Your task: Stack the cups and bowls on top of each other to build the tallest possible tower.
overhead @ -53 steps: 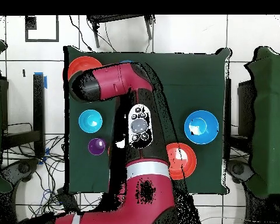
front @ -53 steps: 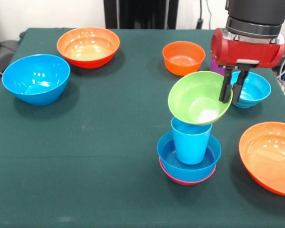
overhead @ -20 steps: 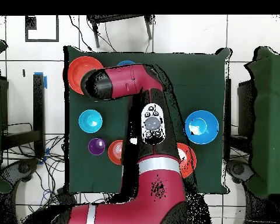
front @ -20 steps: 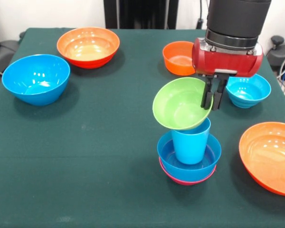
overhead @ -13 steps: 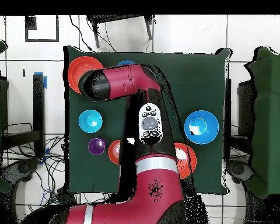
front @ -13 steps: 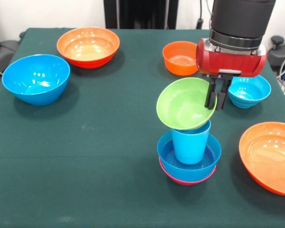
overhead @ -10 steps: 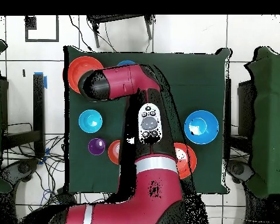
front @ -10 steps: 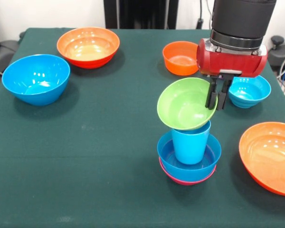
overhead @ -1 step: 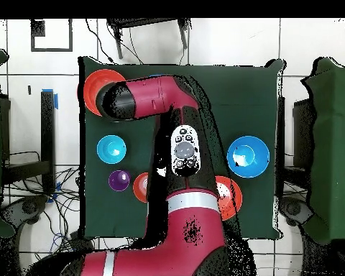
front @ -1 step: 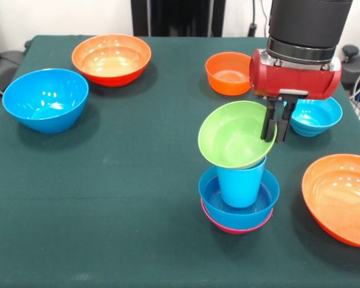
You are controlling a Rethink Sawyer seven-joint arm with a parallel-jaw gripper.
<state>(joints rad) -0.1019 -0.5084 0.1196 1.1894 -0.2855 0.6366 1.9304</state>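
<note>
The tower stands near the table's front: a pink bowl [front @ -1 step: 229,226] at the bottom, a blue bowl [front @ -1 step: 211,193] in it, and a light blue cup [front @ -1 step: 240,185] upright inside that. A green bowl [front @ -1 step: 231,135] sits tilted on the cup's rim, its opening turned toward the front left. My gripper [front @ -1 step: 275,125] comes down from above and is shut on the green bowl's right rim. The purple cup [overhead @ -1 step: 118,180] shows only in the overhead view, where the arm [overhead @ -1 step: 177,108] covers the tower.
A large blue bowl [front @ -1 step: 45,99] and an orange bowl [front @ -1 step: 111,58] sit at the far left. A small orange bowl [front @ -1 step: 228,72] and a cyan bowl [front @ -1 step: 319,115] lie behind the gripper. A big orange bowl [front @ -1 step: 342,198] sits at the right edge.
The gripper carried the green bowl left over the blue cup, then eased slightly right and down. The bowl now rests lower on the cup's rim.
</note>
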